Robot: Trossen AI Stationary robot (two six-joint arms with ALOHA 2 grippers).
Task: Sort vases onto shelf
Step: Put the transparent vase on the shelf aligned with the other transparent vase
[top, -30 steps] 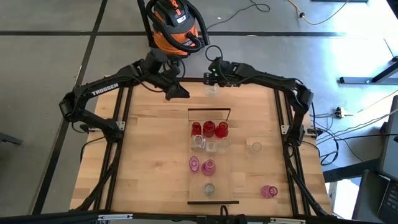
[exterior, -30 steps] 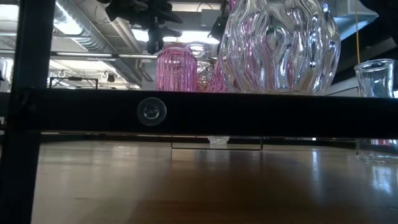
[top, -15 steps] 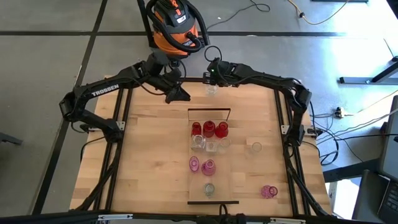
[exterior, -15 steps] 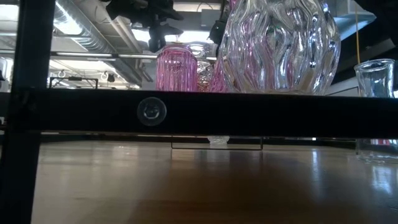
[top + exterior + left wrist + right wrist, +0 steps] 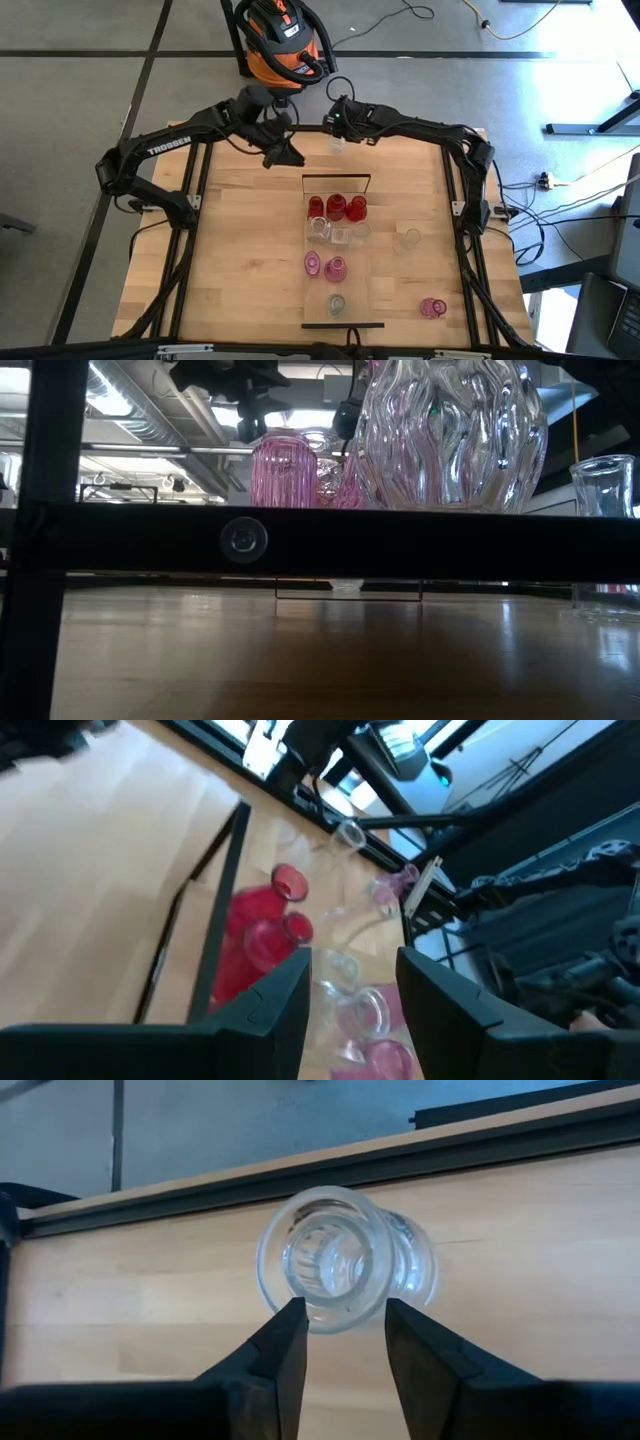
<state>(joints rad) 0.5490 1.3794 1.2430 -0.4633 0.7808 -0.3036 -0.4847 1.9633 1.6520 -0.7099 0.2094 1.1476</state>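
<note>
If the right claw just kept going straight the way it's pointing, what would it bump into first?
Most likely the clear vase standing at the table's far edge: the right gripper points down at its mouth, with the part-open fingers above the near edge of the rim. Depth is hard to judge, but nothing else lies between them.

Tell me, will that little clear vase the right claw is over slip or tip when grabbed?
The clear vase looks like smooth glass, so it is probably slippery and breakable. It stands upright near the table's far edge with a narrow neck above a wider belly, so a sideways nudge might tip it and send it rolling. The right gripper is part open above its rim.
</note>
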